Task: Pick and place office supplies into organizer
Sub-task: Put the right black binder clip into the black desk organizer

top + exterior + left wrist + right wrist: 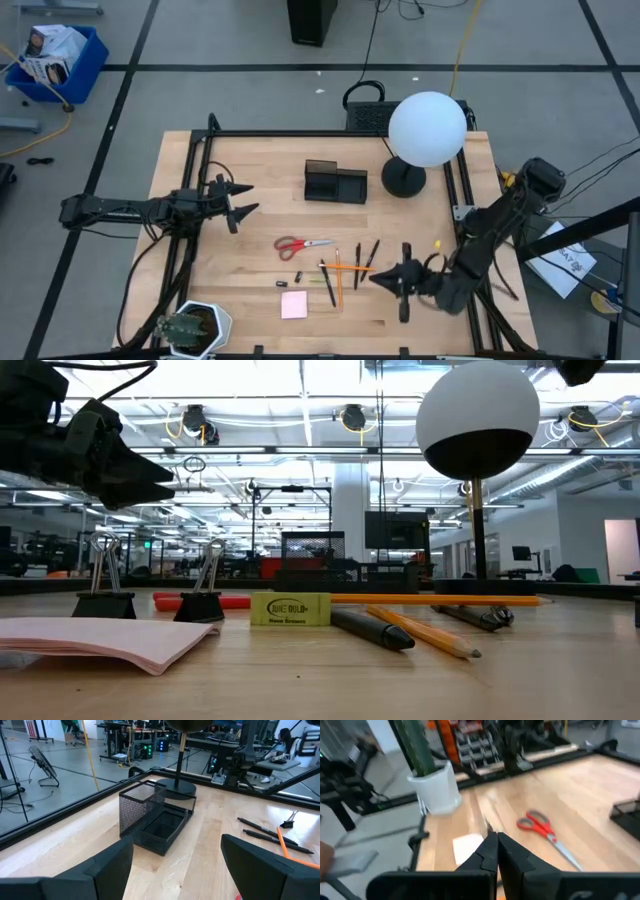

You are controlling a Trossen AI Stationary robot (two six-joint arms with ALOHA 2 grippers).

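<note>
High view shows the left gripper [243,201] hanging wide open over the table's left side, holding nothing, with the black organizer [335,183] off to its right; the right gripper [402,283] is pinched shut and empty just right of the pens [345,268], scissors [302,244] and pink pad [294,304]

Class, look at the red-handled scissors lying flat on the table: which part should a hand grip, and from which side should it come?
Grip the scissors from straight above, at the narrow neck where the red handles meet the blades. They lie flat and closed, handles towards the left arm's side, so there is nothing to get under, and the hand's fingers should close across that neck. Bare wood around them leaves room.
</note>
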